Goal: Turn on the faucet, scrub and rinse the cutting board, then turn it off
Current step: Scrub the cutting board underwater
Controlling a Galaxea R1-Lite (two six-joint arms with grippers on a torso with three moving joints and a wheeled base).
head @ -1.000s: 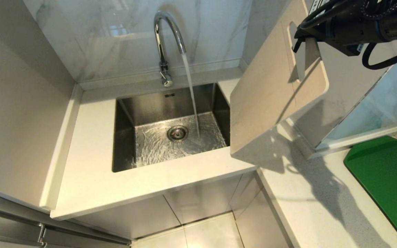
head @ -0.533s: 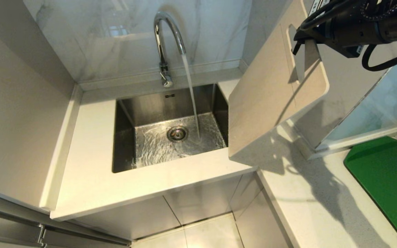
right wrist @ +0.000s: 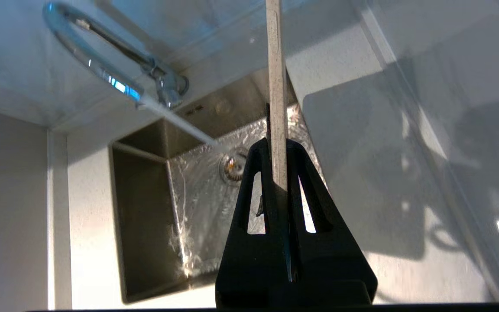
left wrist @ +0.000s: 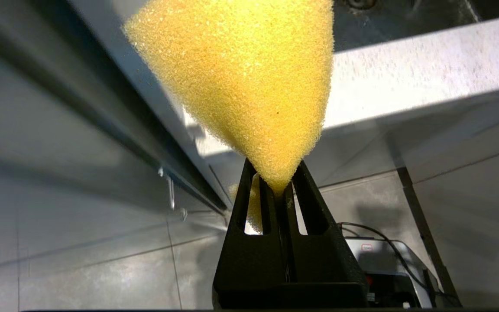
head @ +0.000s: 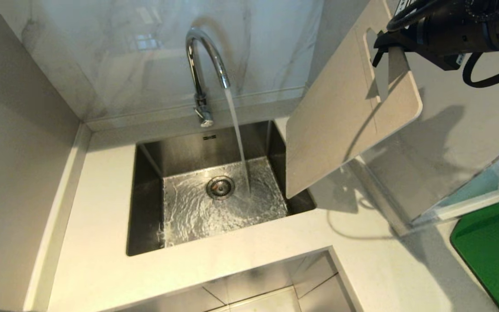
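Sink [head: 145, 208]: steel basin set in the pale counter, water pooling around its drain.
Cutting board [head: 340, 125]: hanging tilted above the sink's right edge, clear of the stream.
Faucet [head: 202, 65]: behind the sink, running.
Right gripper [right wrist: 279, 173]: clamped on the board's handle end.
Left gripper [left wrist: 277, 190]: pinching a yellow sponge [left wrist: 249, 82], above counter height, in front of the sink's counter.

One faucet [head: 204, 73], one cutting board [head: 340, 125], one sponge [left wrist: 249, 82].

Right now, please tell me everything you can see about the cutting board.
The cutting board is a flat beige rectangle, plastic-looking, with rounded corners and a long slot handle at its upper end. The right gripper is shut on that end and holds it in the air, tilted, its low corner over the sink, right of the running water. Nothing else touches it.
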